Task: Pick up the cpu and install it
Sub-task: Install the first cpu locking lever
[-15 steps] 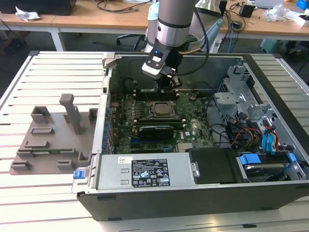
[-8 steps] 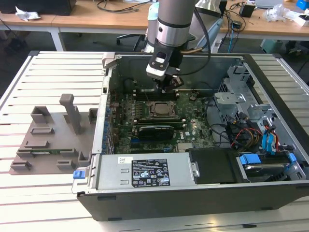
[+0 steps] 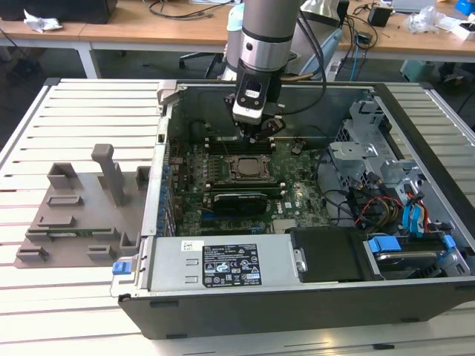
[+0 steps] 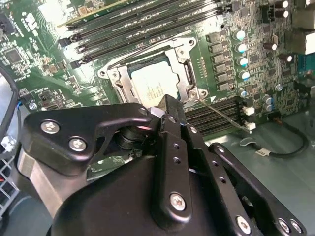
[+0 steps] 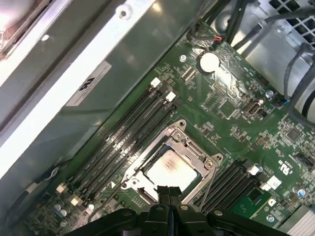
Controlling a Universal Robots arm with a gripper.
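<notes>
Green motherboard (image 3: 297, 193) is covering the floor of the open computer case (image 3: 312, 311) in the exterior view, and I am watching the arm (image 3: 263, 30) reaching down into it from above. The gripper (image 3: 257, 136) is hanging just over the socket frame (image 3: 249, 167), near the middle of the board. A black card (image 3: 239, 200) is lying just beside the socket frame on its near side. A grey moulded fixture (image 3: 74, 208) is sitting on the slatted table (image 3: 74, 104) at the exterior view's left, well apart from the case.

Moving to the second wrist view, I am looking past the black body of the gripper (image 4: 170, 105) at the cpu (image 4: 152, 86), whose pale silver top is lying flat inside the socket frame (image 4: 115, 82). Memory slots (image 4: 147, 24) are running along both sides of the socket, and a thin wire lever (image 4: 219, 112) is angling out beside it.

In the first wrist view the fingertips (image 5: 164, 191) are pressing together with only a hairline seam between them, and they are pinching nothing. They are hovering close over one edge of the cpu (image 5: 170, 169), which is sitting squarely within the socket frame (image 5: 147, 155); I cannot tell whether they are touching it. A round silver coin cell (image 5: 210, 61) is showing farther off on the motherboard.
</notes>
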